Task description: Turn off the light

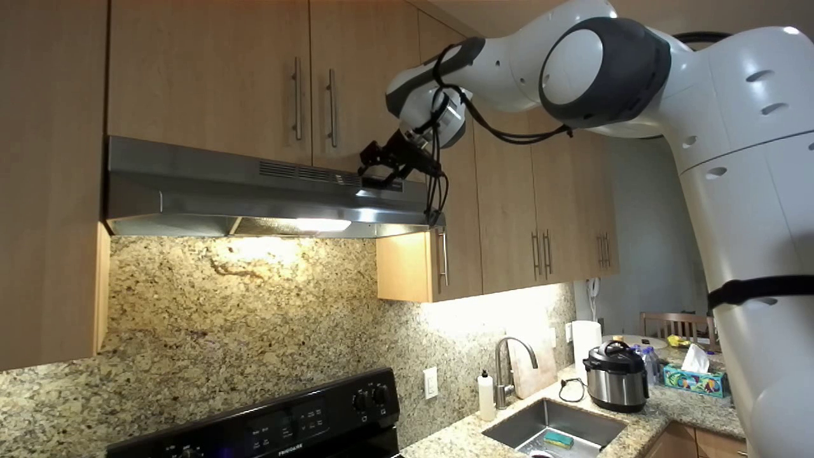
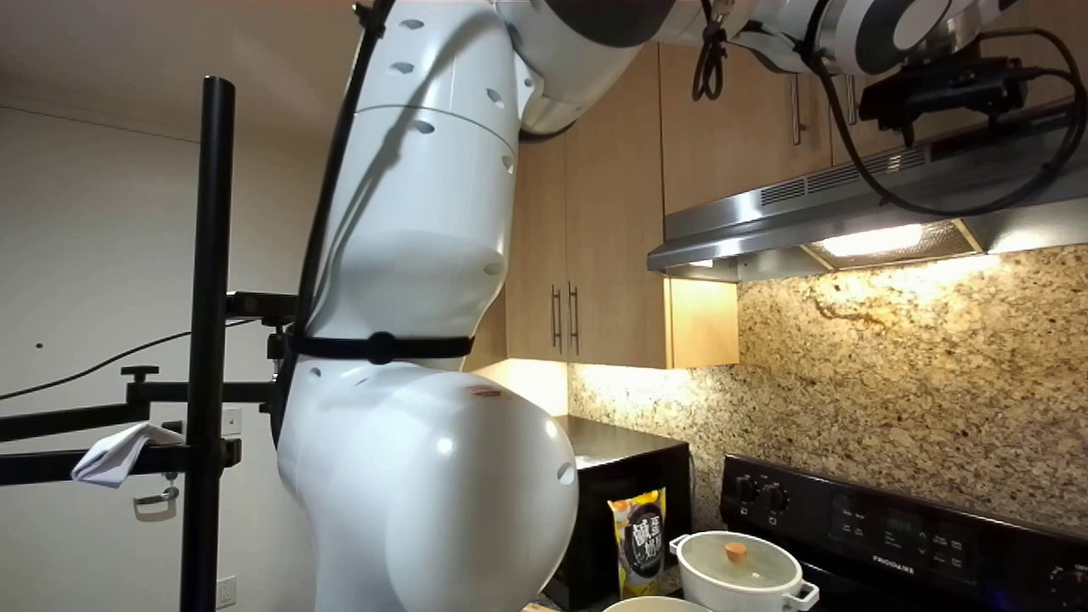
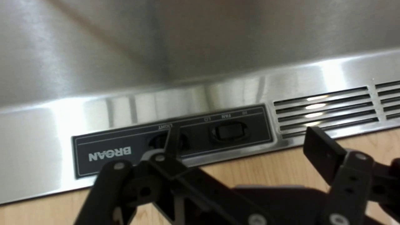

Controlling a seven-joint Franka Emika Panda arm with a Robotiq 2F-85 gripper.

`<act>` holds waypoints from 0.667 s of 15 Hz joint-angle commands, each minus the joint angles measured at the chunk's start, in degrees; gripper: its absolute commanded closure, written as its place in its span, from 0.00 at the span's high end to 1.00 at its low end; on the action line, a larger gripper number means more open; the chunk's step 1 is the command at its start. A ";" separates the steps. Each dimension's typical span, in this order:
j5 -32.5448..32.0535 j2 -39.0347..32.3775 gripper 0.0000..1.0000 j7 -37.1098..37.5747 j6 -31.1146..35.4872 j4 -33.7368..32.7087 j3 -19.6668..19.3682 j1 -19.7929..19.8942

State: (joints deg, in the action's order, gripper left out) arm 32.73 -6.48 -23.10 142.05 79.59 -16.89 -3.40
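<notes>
The light (image 1: 323, 224) glows under the steel range hood (image 1: 254, 197); in both exterior views the light (image 2: 874, 240) shines onto the backsplash. My gripper (image 1: 374, 178) is at the hood's upper front strip, by its dark control panel. In the wrist view that Broan panel (image 3: 200, 137) carries a rocker switch (image 3: 160, 142) under the word LIGHT, and a fan switch (image 3: 230, 131). My gripper (image 3: 246, 142) is open, its fingers wide apart with nothing between them. The left finger in this view partly covers the light switch; whether it touches the switch I cannot tell.
Vent slots (image 3: 326, 109) lie beside the panel. Wooden cabinets (image 1: 210, 76) with long bar handles (image 1: 297, 98) rise directly above the hood. Below stand a black stove (image 1: 286, 420) and a white lidded pot (image 2: 735, 565). A cable loop (image 2: 960, 208) hangs from the wrist before the hood.
</notes>
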 commanded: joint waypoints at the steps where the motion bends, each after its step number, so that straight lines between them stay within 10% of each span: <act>1: -0.28 -1.60 1.00 0.70 0.92 -1.85 -0.24 0.15; 10: -1.14 -2.86 1.00 1.54 0.67 -2.74 -0.82 0.22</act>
State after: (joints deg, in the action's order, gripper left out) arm 32.62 -7.68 -23.10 142.06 78.52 -17.26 -3.30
